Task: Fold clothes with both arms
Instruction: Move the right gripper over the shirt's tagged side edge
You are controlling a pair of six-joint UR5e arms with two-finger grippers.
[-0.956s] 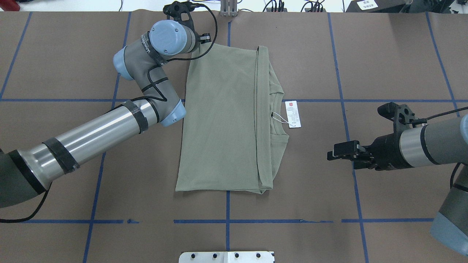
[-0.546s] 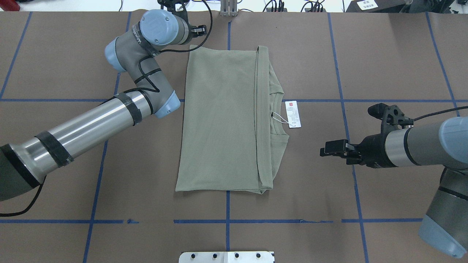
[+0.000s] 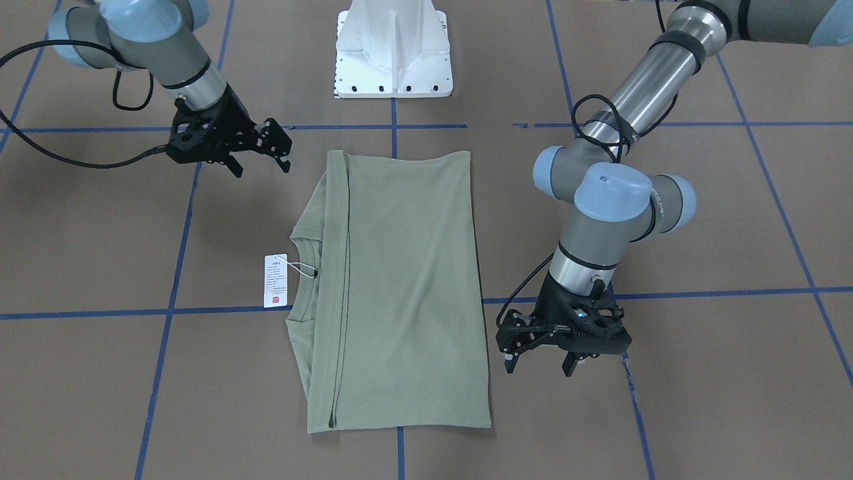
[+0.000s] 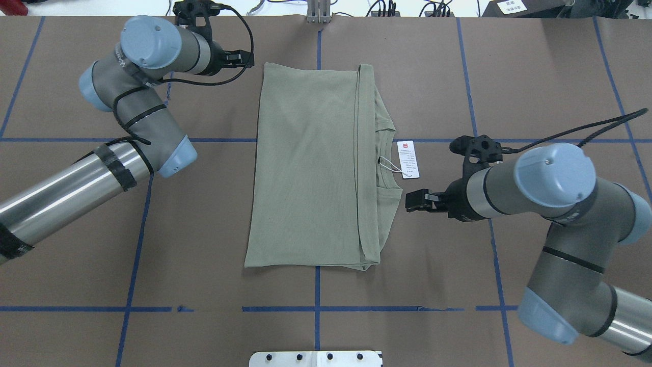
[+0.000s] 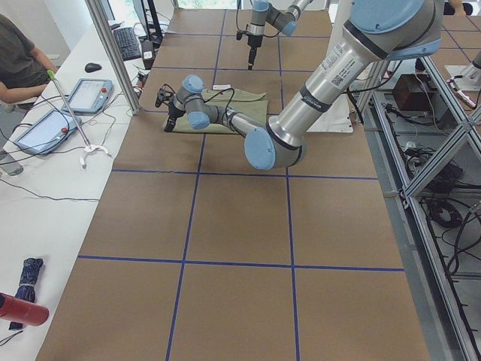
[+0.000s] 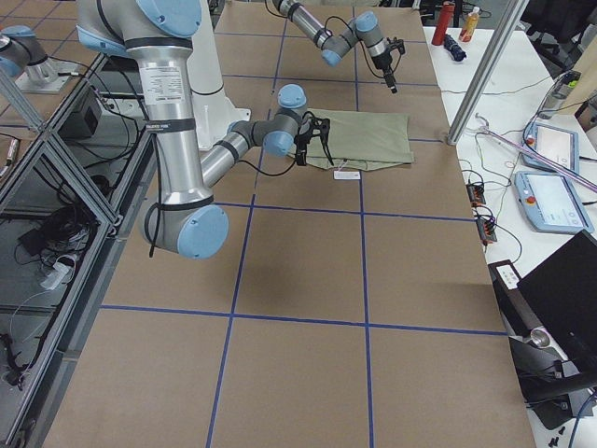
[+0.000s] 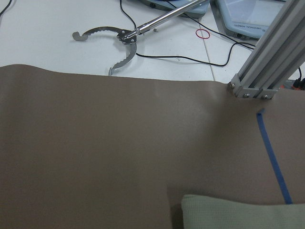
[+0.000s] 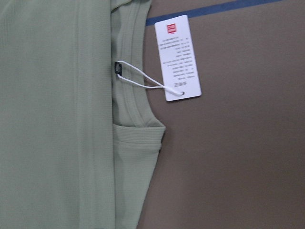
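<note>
The clothes, a pale sage-green shirt (image 4: 310,168), lie folded into a long rectangle at the middle of the brown table, collar side toward my right arm. The white hang tag (image 4: 408,159) rests on the table beside the collar. In the front-facing view my left gripper (image 3: 540,363) hovers open and empty just off the shirt's (image 3: 400,287) far corner; the overhead view shows the left gripper (image 4: 243,58) there too. My right gripper (image 3: 261,159) is open and empty, apart from the collar edge. Overhead, the right gripper (image 4: 413,201) sits just below the tag. The right wrist view shows collar, string and tag (image 8: 177,57).
The white pedestal base (image 3: 394,47) stands at the robot's side of the table. Blue tape lines (image 4: 316,309) grid the brown surface. An aluminium post (image 7: 267,62) rises at the far edge, with a grabber tool (image 7: 125,38) on the white bench behind. A person (image 5: 19,60) sits there.
My left arm has swung leftward, drawing its gripper away from the shirt's far corner. My right arm has moved in toward the collar and tag. The shirt has not moved.
</note>
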